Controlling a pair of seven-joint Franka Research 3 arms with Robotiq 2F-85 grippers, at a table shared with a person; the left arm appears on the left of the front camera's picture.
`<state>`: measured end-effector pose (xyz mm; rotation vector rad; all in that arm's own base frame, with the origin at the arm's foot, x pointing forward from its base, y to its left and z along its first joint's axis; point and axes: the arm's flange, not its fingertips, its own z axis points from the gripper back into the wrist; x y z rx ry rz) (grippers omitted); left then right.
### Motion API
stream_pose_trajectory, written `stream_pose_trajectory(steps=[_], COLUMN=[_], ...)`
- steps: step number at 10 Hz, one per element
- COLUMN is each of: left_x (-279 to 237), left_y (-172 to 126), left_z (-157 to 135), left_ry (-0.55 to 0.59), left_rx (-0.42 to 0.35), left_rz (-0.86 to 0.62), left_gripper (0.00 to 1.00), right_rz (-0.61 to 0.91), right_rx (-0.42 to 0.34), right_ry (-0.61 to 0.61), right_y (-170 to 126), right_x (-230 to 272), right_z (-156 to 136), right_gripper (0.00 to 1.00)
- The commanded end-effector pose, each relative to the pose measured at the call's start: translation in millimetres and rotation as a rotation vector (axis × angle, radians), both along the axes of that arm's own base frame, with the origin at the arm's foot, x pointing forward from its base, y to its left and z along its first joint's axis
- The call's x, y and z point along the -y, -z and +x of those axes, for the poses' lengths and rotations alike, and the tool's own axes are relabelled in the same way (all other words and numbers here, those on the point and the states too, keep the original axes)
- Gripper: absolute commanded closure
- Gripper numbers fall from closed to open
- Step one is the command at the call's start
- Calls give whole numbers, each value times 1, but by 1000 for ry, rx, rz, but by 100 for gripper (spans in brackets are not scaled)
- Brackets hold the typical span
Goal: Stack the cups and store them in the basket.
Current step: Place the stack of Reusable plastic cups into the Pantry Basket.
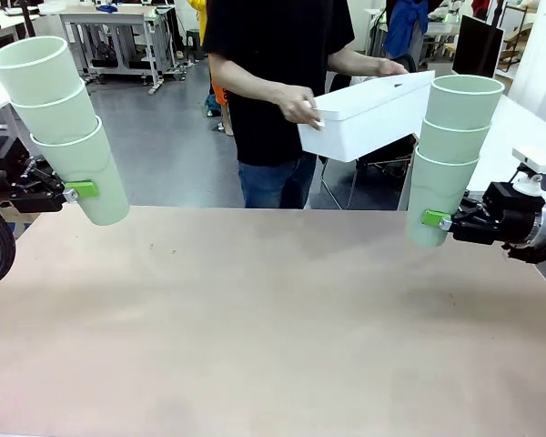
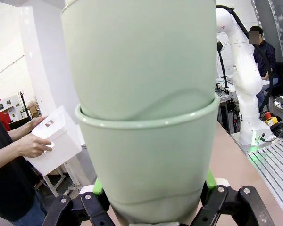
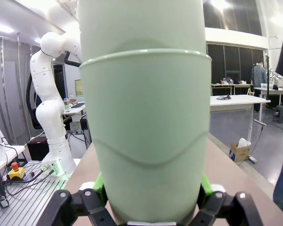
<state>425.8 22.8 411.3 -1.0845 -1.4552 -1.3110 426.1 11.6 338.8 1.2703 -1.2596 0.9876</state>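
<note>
Two grippers, each clamped on the lowest cup of a nested three: the left gripper (image 1: 84, 191) holds the left stack (image 1: 62, 114) tilted, the right gripper (image 1: 432, 219) the right stack (image 1: 453, 146) nearly upright, above the table (image 1: 273, 328). In the front view a person's hand (image 1: 300, 105) holds the basket (image 1: 369, 114) beyond the far edge; the left wrist view reveals its handle cut-out (image 2: 48, 124).
</note>
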Motion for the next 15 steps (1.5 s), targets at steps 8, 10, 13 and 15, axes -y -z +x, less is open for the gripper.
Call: stream_pose_trajectory(steps=[8, 10, 13, 15], left_x=[-1, -1, -1, -1], left_y=[-5, -5, -5, -5], left_z=[-1, -1, -1, -1], left_ry=[11, 11, 11, 11], left_rx=[15, 15, 15, 15], left_rz=[-11, -11, -11, -11], left_gripper=[14, 14, 14, 14], right_rz=[8, 8, 8, 8], right_rx=[20, 20, 20, 20], right_ry=[18, 18, 18, 18], right_y=[-4, -4, -4, -4], right_x=[-2, -2, -2, -2], right_z=[1, 1, 1, 1], right_gripper=[17, 17, 17, 17])
